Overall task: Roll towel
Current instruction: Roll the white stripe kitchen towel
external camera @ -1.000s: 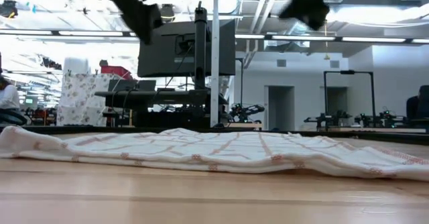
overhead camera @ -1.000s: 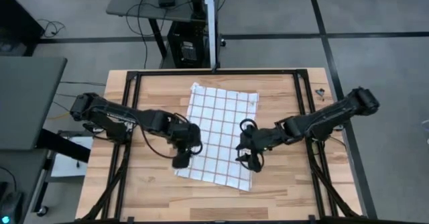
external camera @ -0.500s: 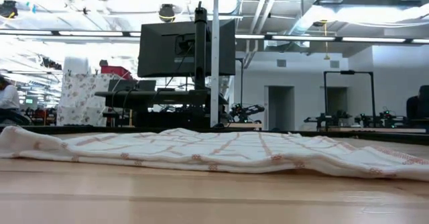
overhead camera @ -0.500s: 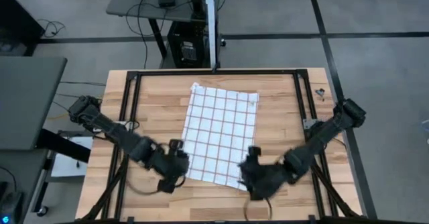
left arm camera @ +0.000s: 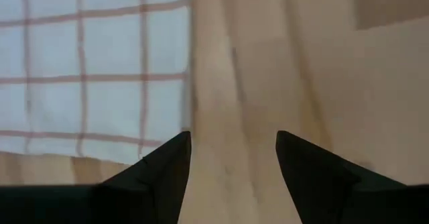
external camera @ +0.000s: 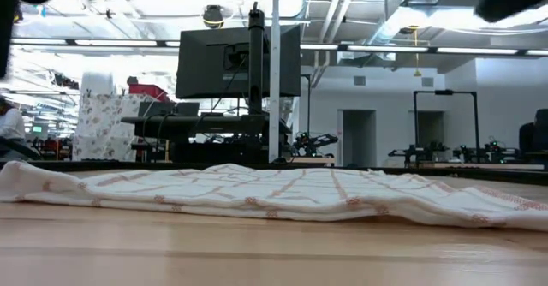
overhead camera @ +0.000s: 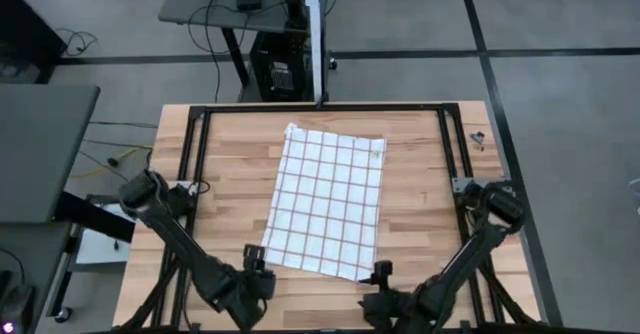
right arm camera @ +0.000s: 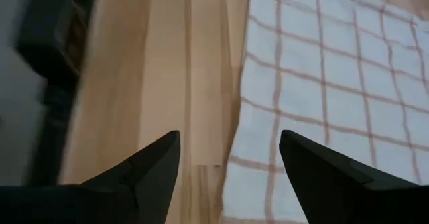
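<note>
White towel (overhead camera: pixel 328 202) flat on table (overhead camera: pixel 420 164); left pincer (left arm camera: pixel 232 158), right pincer (right arm camera: pixel 229 158) released, near edge.

Both arms have pulled back off the towel (overhead camera: pixel 327 202) toward the table's near edge.

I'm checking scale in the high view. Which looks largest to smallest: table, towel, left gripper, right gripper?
1. Table
2. Towel
3. Left gripper and right gripper: they look alike, both partly cut off near the table's near edge, so unranked.
</note>
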Robot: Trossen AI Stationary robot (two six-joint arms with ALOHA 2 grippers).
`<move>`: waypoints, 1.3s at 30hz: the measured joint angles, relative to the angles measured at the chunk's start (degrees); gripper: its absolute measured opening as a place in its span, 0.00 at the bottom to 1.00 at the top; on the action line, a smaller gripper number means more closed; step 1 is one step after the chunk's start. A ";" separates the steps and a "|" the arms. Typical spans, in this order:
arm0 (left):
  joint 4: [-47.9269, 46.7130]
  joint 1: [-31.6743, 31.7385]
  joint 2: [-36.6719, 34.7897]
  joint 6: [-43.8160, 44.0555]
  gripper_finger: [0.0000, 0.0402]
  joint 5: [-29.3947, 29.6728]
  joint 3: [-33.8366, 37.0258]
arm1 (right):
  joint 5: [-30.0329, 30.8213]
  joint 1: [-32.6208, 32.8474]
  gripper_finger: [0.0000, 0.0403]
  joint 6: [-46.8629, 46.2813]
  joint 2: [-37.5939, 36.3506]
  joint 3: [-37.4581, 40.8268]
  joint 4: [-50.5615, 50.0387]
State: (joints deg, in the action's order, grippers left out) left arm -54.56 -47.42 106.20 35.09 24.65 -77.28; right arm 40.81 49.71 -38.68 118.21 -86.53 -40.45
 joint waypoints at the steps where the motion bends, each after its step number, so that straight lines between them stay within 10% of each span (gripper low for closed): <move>1: 0.11 0.31 0.73 -0.02 0.50 1.43 0.00 | -0.10 -0.37 0.62 -0.29 1.26 -0.35 -0.02; 39: 5.73 4.02 2.62 -0.21 0.50 4.19 0.28 | -2.46 -6.72 0.51 -7.42 10.36 -2.30 -9.92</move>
State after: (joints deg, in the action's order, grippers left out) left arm -48.84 -43.40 108.81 34.87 28.83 -76.99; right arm 38.35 42.98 -46.10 128.58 -88.83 -50.37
